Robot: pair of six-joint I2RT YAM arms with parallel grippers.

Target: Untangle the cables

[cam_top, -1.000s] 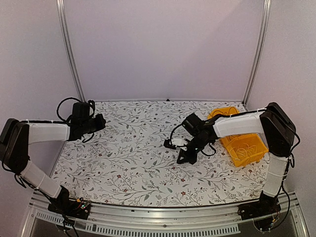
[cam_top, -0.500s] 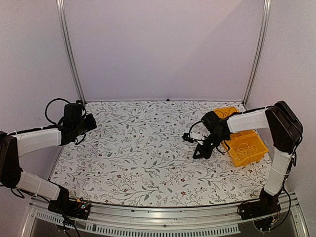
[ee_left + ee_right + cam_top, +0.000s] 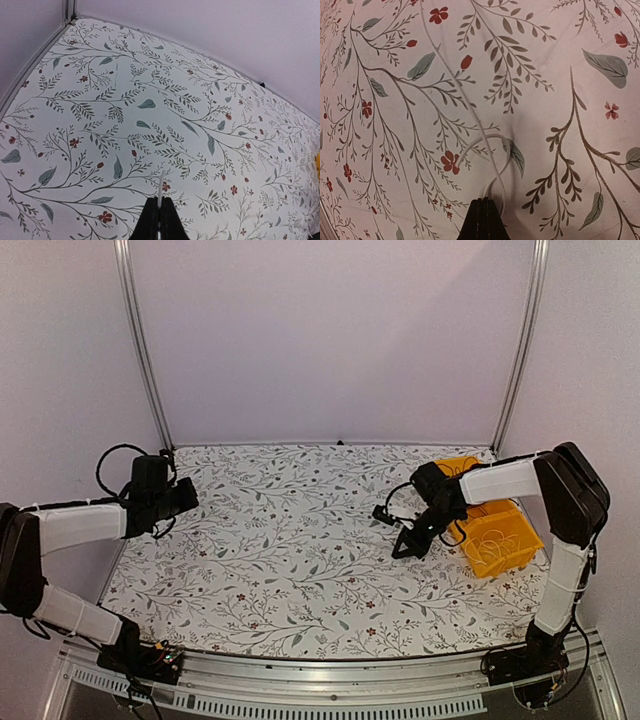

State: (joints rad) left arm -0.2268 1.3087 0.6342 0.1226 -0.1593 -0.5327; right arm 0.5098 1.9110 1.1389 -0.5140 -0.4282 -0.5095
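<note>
Pinching thin white cable (image 3: 161,181), left gripper (image 3: 159,201) fully closed, left of overhead frame; right gripper (image 3: 481,202) closed on looped white cable (image 3: 487,134) lying on floral table (image 3: 560,75), near yellow bin (image 3: 500,560).

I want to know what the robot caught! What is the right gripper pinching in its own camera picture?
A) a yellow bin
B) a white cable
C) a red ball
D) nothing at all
B: in the right wrist view the right gripper is shut, and a thin white cable loops out from between its fingertips.
</note>
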